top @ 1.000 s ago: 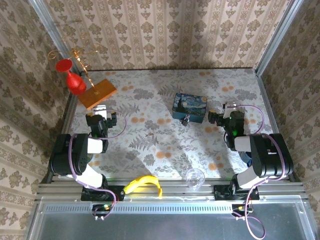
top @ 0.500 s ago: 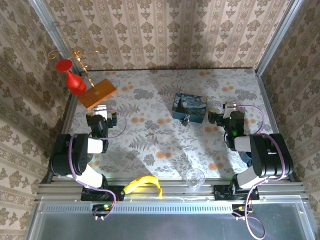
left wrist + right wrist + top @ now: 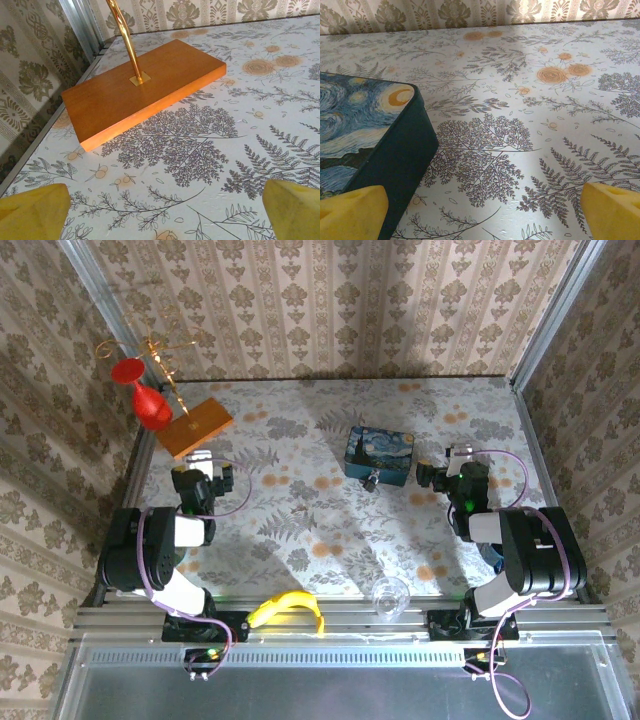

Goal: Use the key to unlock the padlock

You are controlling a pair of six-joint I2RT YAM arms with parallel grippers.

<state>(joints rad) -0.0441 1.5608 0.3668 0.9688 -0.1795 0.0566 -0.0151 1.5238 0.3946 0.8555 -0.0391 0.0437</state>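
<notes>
The padlock (image 3: 371, 480) is a tiny dark metal piece hanging from the clasp on the near side of the blue painted tin (image 3: 379, 453). The key is out of view. My left gripper (image 3: 204, 470) rests low at the left of the table, far from the lock. It is open, its yellow fingertips (image 3: 30, 212) wide apart over bare tabletop (image 3: 165, 220). On the right, my other gripper (image 3: 450, 468) sits just right of the tin and is open too (image 3: 480, 220). One of its fingertips (image 3: 350, 212) stands beside the tin's dark wall (image 3: 395, 150).
An orange wooden base (image 3: 140, 90) with a gold stem (image 3: 127, 40) stands just ahead of the left gripper, next to a red vase shape (image 3: 150, 400). A banana (image 3: 285, 608) and a clear glass (image 3: 389, 595) lie at the near edge. Patterned walls enclose three sides.
</notes>
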